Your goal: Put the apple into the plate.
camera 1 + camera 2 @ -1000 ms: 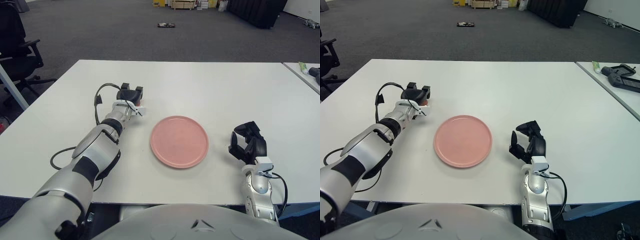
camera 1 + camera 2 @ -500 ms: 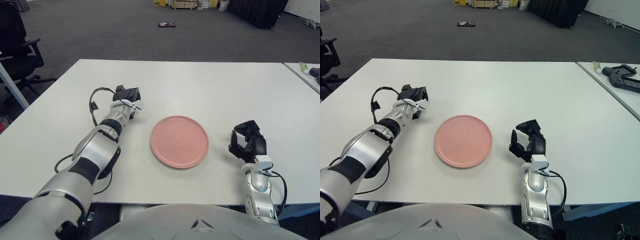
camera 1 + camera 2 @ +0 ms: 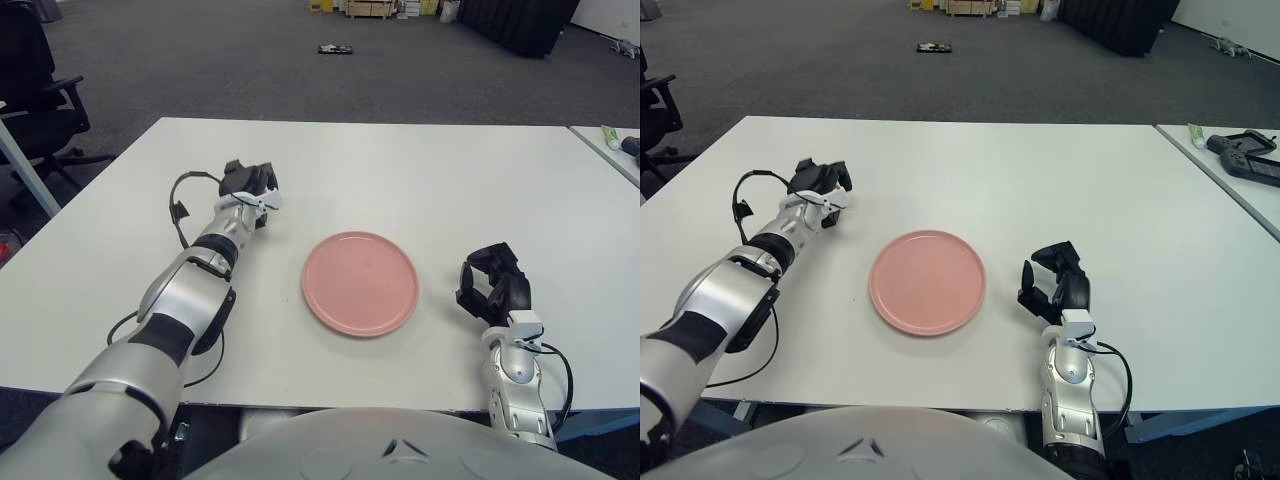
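left hand (image 3: 249,180): reached out over the surface (image 3: 400,170), up-left of the plate (image 3: 360,283); black fingers curled down and pressed together, apparently closed over something, but nothing identifiable showing inside them.
apple: not visible in either view; possibly hidden under the left hand's curl, cannot confirm. Nothing red on the bare surface.
why the left hand sits there: judged as grasp stage, placed apart from the plate where the fruit would be picked before carrying over.
plate: pink, round, flat at the centre of the surface, nothing in it; placed between both arms, so reachable from either side.
right hand (image 3: 1055,285): idle, just right of the plate near the front edge; fingers curled loosely, holding nothing.
task progress: not done, plate bare.
next move (judgement): lift and open the left hand, still up-left of the plate.
risk: weak hold if fingers only cap the fruit.
counts: plates 1; hands 2; apples seen 0.
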### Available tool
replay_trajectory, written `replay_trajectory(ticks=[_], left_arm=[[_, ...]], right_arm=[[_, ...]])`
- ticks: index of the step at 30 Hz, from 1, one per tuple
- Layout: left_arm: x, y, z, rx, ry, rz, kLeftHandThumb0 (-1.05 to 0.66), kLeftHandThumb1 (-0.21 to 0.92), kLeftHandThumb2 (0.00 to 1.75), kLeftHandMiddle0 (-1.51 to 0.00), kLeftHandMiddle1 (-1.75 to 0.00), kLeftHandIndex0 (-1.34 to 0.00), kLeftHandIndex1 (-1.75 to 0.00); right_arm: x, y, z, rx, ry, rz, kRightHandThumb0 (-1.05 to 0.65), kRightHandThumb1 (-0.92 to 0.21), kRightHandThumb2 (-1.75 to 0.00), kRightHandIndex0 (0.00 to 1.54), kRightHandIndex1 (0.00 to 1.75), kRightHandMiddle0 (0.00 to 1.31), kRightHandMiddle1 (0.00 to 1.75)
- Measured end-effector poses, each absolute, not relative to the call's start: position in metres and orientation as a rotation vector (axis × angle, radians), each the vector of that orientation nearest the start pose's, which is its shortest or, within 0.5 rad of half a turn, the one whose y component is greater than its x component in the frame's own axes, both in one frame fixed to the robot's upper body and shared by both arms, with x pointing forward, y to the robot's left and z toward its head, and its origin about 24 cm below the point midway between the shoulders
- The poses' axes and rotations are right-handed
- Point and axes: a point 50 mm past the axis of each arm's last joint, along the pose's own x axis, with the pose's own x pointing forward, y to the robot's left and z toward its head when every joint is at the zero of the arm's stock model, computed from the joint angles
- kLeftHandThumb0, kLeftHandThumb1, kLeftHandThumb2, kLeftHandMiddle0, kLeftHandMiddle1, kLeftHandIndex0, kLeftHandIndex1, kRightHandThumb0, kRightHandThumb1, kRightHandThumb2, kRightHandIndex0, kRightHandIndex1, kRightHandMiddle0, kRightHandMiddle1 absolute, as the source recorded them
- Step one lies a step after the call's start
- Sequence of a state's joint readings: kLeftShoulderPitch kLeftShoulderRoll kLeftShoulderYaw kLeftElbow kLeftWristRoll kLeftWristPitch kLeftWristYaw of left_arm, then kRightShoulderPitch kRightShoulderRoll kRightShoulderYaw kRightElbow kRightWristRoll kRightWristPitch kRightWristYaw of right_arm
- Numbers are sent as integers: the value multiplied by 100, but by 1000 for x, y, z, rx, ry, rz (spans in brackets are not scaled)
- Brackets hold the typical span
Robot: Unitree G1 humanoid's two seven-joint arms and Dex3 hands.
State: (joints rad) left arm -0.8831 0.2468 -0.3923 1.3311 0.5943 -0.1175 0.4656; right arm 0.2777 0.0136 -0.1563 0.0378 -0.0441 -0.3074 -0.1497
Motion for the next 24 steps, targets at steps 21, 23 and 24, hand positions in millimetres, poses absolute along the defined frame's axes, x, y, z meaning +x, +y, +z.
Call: replay_trajectory(ticks=[21, 23, 24], left_arm=[[384, 147, 101, 977, -353, 166, 0, -2, 165, -92, -158, -64, -175], [382, 143, 107, 935, -399, 167, 0, -2, 165, -92, -158, -64, -175], [380, 141, 110, 916, -421, 166, 0, -2, 164, -92, -158, -64, -175]], right_arm=[[187, -206, 7, -78, -25, -363, -41, -53, -106, 63, 139, 44, 175], [187, -206, 6, -78, -23, -363, -41, -53, -106, 63, 139, 44, 175], [187, -206, 6, -78, -21, -363, -41, -53, -105, 63, 139, 44, 175]])
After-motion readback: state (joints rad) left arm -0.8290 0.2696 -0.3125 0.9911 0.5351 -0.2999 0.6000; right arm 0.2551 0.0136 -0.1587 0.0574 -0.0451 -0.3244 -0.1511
